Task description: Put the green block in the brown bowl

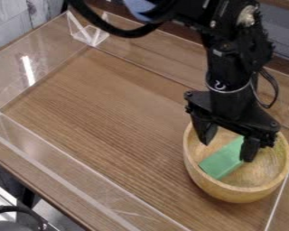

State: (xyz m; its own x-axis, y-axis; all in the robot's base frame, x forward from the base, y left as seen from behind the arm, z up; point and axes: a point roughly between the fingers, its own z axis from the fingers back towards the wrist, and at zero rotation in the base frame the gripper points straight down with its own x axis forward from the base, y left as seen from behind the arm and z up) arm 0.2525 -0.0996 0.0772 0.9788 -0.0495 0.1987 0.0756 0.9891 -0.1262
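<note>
Nearest the camera, a clear plastic wall (75,185) edges the wooden table (98,99), its lower rim catching pale glare, and dark clutter at the bottom left corner is too cut off to identify; the tabletop is brown laminate with long straight grain running diagonally, and a second clear wall (44,45) stands along its far left side. Toward the right sits the one brown bowl (208,180), round, light wood with a thick rim and a smooth pale hollow; its far right edge lies close to the picture's border. Inside the hollow lies the one green block (222,162), a flat bright green bar, tilted with its upper end leaning toward the far side; that upper end is partly hidden behind the claw. The single gripper (231,141) hangs above the bowl, black and angular, pointing steeply down; its two fingers stand spread wide, one on each side of the block's upper part, and they hold nothing; whether a fingertip brushes the block cannot be made out. Behind it the black arm (237,54) rises with looping cables and runs out of the top edge; a pale tiled wall shows at the top left.
</note>
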